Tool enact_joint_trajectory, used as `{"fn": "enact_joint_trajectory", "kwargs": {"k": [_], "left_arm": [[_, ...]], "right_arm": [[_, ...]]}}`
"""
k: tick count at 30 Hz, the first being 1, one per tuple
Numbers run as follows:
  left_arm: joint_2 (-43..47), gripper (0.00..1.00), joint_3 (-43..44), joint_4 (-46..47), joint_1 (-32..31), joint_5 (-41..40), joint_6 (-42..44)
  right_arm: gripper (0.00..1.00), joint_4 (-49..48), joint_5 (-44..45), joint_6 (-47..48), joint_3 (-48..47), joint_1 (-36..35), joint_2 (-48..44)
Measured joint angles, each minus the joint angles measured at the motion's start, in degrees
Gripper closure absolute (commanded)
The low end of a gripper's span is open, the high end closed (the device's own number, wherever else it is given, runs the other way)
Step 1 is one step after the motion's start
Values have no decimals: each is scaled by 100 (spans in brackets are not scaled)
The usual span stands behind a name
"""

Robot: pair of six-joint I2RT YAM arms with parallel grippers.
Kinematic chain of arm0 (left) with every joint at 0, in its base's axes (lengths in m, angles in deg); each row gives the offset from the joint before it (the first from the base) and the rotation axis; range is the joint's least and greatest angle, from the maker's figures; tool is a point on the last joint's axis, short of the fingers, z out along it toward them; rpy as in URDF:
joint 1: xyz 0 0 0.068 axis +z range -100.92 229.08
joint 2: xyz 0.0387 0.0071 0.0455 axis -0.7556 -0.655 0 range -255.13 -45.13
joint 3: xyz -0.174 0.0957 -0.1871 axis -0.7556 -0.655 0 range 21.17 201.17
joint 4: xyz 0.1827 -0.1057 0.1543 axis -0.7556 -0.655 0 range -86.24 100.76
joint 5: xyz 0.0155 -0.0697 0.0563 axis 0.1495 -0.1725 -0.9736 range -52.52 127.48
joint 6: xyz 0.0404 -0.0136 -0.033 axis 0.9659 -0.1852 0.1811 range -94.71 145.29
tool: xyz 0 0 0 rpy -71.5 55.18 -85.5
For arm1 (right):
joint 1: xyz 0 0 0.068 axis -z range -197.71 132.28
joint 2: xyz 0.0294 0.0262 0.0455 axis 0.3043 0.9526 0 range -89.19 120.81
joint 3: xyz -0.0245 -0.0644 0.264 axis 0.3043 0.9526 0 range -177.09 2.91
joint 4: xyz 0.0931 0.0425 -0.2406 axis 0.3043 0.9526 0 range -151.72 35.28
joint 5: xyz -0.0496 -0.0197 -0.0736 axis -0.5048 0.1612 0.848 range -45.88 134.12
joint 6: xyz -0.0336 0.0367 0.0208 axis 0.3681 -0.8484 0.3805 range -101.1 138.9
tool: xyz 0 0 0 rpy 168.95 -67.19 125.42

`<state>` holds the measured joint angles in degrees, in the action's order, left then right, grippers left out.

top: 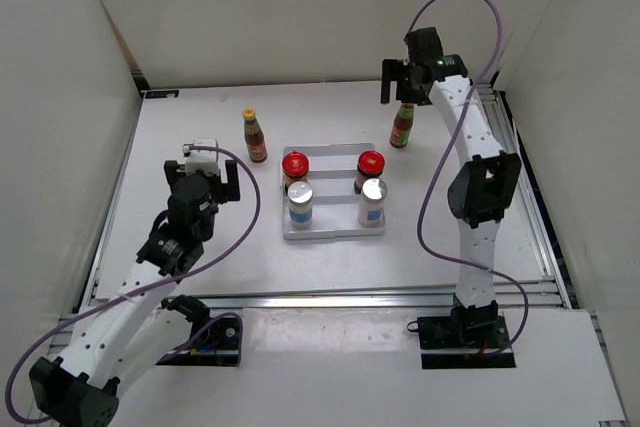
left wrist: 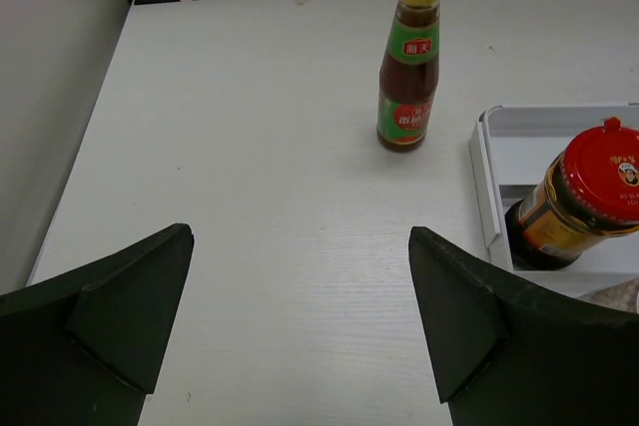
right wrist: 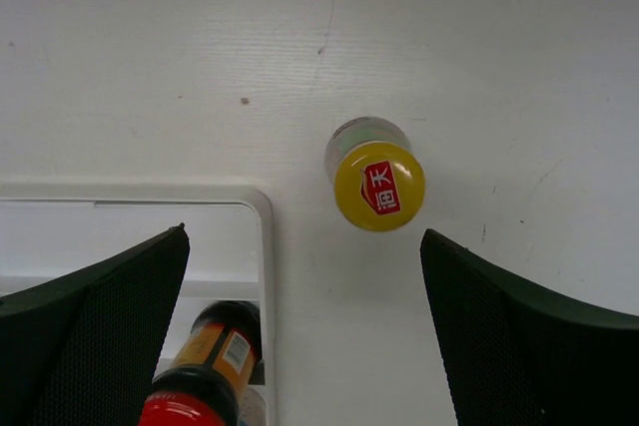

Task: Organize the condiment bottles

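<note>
Bottles: one sauce bottle [left wrist: 408, 77] stands upright ahead of left gripper [left wrist: 300, 321], slightly right of its centre line; jaws spread wide, nothing held. Right gripper [right wrist: 305, 336] hovers above second sauce bottle [right wrist: 378, 185], jaws wide apart, empty. Two red-lidded jars [top: 295, 164] [top: 370, 162] and two shakers [top: 300, 202] [top: 372, 197] stand in tray [top: 335, 234] between both grippers.
</note>
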<state>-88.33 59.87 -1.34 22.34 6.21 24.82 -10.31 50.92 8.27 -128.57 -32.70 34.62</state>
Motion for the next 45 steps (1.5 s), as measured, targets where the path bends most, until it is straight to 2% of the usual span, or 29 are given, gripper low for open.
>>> {"fn": "enact_joint_trajectory", "kwargs": {"k": [10,13,14,15,17,18,20,21,24,27,32,36,45], "left_arm": [[160,0,-83,144,0,-155,26],[109,0,-85,164,0,-155,26],[98,0,-94,170,0,-155,28],[87,0,-107,184,0,-157,28],[74,0,-140,188,0,-157,50],[61,0,-157,184,0,-157,55],[20,0,-164,186,0,-160,66],[2,0,-164,186,0,-160,68],[-44,0,-164,188,0,-162,70],[-63,0,-166,188,0,-162,68],[-72,0,-186,190,0,-162,68],[-114,0,-190,190,0,-162,68],[-118,0,-195,190,0,-166,68]], "right_arm": [[0,-140,103,-72,114,192,466],[10,-280,122,-72,114,238,588],[14,-328,131,-74,114,251,645],[24,-365,138,-66,114,264,706],[34,-391,127,-66,114,291,835],[45,-400,125,-81,111,297,901],[55,-426,122,-90,111,299,984],[66,-444,125,-87,111,299,984],[81,-461,212,-101,114,299,984],[93,-498,385,-101,199,275,922],[100,-332,682,-85,295,181,645],[100,-302,739,-17,293,-20,188],[100,-404,59,247,348,-896,-511]]}}
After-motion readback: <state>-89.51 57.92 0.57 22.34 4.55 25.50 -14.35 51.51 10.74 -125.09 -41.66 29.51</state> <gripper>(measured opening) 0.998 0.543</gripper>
